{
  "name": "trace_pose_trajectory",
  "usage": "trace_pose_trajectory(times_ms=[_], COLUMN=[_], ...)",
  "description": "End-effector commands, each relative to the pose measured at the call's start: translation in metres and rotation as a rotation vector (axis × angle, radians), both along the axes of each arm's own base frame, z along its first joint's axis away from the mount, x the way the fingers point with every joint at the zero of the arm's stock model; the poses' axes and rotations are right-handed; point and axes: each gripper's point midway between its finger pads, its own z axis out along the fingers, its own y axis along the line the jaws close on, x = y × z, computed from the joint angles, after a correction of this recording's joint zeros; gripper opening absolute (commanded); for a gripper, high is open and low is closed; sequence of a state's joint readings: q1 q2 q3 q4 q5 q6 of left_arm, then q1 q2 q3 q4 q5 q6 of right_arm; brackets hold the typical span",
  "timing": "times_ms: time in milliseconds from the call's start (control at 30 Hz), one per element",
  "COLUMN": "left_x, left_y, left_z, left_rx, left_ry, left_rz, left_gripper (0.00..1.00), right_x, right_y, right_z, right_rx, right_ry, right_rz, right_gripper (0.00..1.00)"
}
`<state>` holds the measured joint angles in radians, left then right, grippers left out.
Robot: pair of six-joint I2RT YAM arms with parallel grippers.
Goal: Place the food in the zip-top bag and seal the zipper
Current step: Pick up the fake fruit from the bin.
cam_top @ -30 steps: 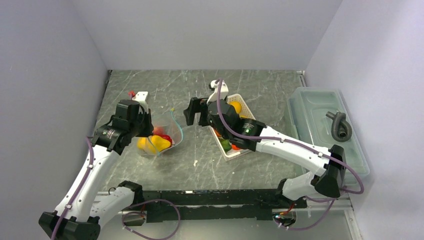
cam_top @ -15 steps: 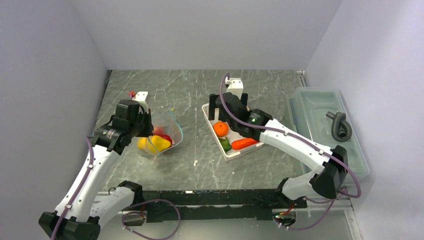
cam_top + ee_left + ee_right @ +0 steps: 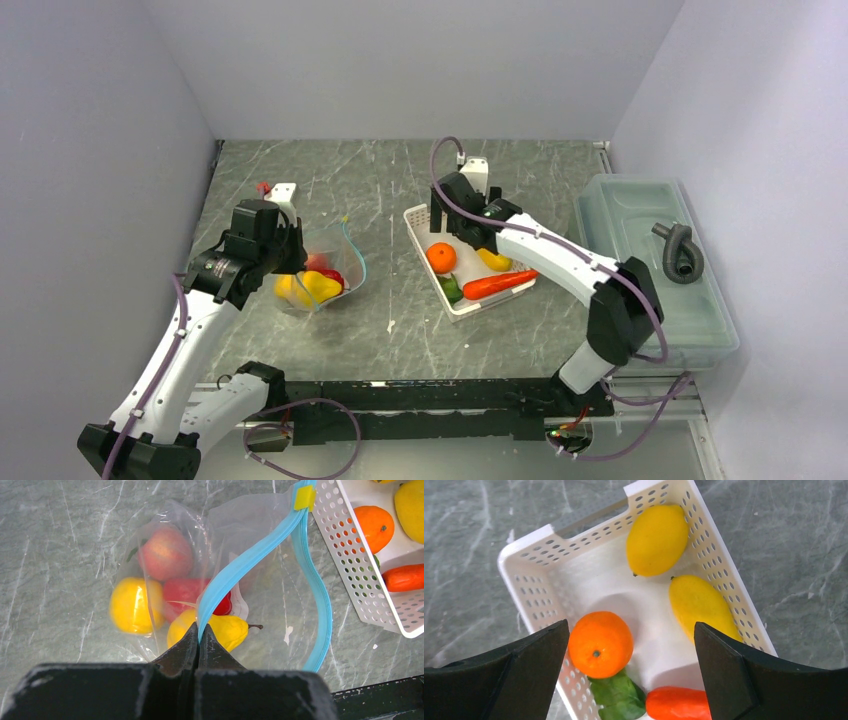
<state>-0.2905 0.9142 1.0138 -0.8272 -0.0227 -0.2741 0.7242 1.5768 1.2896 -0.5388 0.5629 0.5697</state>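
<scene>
The bag lies on the table just left of the basket, with its mouth gaping. The zipper runs from the left gripper up and away to a yellow tab at the far corner. That gripper's fingers are pressed tight together on the near end of the strip, pinching one lip of the mouth. The other lip curves off to the right, apart from it. Inside the bag, just past the fingertips, sit a pear, a pepper, a round yellow fruit and a peach. The right gripper hangs over the basket with its fingers spread wide, holding and touching nothing. Below it in the basket lie an orange nearest the left finger, a lemon at the far end, a long yellow piece along the right wall, and a green piece and a carrot at the near end.
</scene>
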Motion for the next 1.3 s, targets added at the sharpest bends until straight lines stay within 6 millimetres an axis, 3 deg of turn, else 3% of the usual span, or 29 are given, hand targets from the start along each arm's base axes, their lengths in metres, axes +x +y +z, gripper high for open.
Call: trace_pose_trajectory(times_ms=[0, 300, 733, 1267], left_x=[0.005, 0.005, 0.004, 0.004], left_y=[-0.003, -0.004, -0.003, -0.003], left_z=[0.004, 0.003, 0.005, 0.004], left_rx=[-0.004, -0.001, -0.004, -0.004], left_ry=[-0.031, -0.025, -0.033, -0.033], left_rz=[-0.023, -0.024, -0.024, -0.024], left_gripper=[0.00, 0.00, 0.00, 0.00], right_x=[0.019, 0.048, 0.077, 0.096], right_y=[0.001, 0.000, -0.010, -0.023], right_z=[-0.001, -0.030, -0.058, -0.087], right_rx=[0.034, 0.022, 0.022, 0.043], right_ry=[0.004, 0.066, 0.111, 0.143], right_rz=[-0.057, -0.097, -0.181, -0.248], right_gripper=[1.00, 0.96, 0.93, 0.88])
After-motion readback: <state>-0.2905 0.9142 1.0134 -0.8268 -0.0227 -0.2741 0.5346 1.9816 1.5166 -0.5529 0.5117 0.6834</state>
